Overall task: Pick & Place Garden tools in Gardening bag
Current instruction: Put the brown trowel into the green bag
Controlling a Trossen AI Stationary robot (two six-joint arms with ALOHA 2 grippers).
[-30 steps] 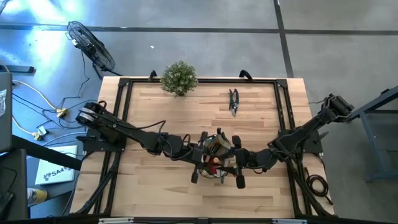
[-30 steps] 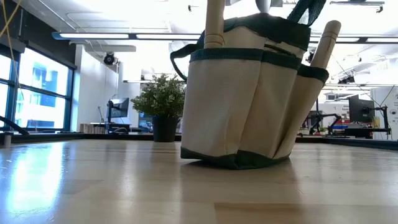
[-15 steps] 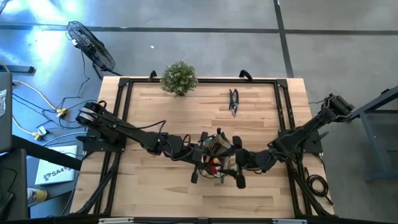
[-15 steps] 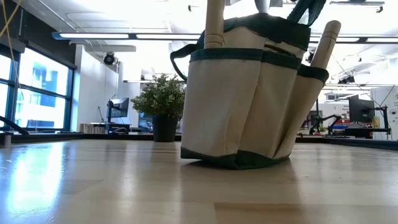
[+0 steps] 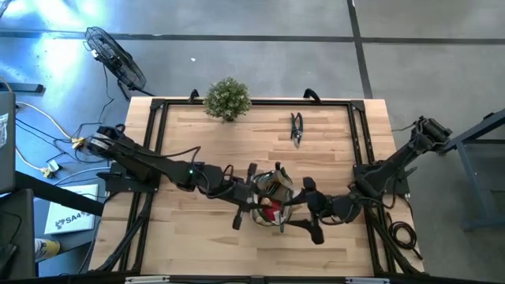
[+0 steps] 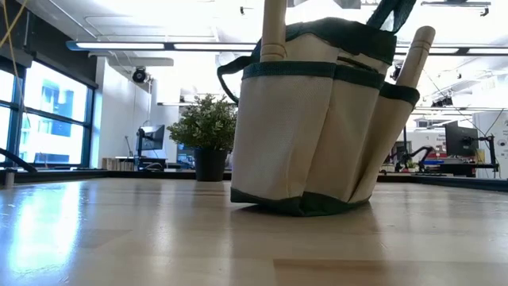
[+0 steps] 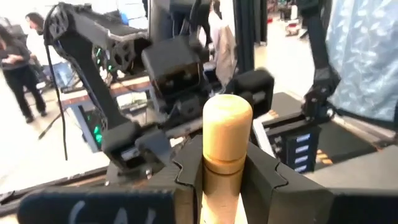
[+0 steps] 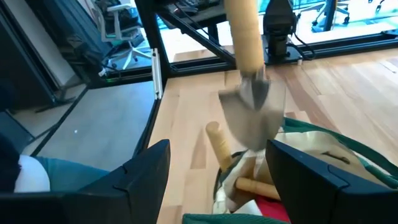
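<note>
High view: table (image 5: 197, 142) carrying the bag (image 5: 272, 195) near its front middle, between my two arms. My left fingers (image 5: 243, 197) sit over the bag's mouth on one side, my right fingers (image 5: 306, 207) just beside it on the other. A red piece (image 5: 271, 211) shows inside the bag's mouth. Dark snips (image 5: 297, 128) lie flat, well apart from both sets of fingers, toward the far edge. Potted plant (image 5: 227, 98) at the far edge.

Low view: bag (image 6: 313, 119) upright on the table (image 6: 159, 238); one wooden handle (image 6: 274, 30) rises from its mouth, another (image 6: 416, 54) leans out of a side pocket. Plant (image 6: 208, 131) behind.

Left wrist view: my left fingers (image 7: 225, 171) clenched on a wooden handle (image 7: 226, 140), upright between them.

Right wrist view: my right fingers (image 8: 217, 171) spread wide, grasping nothing. A trowel (image 8: 252, 93) hangs blade-down over the bag's mouth (image 8: 305, 149), ahead of them; wooden handles (image 8: 219, 143) rest inside.
</note>
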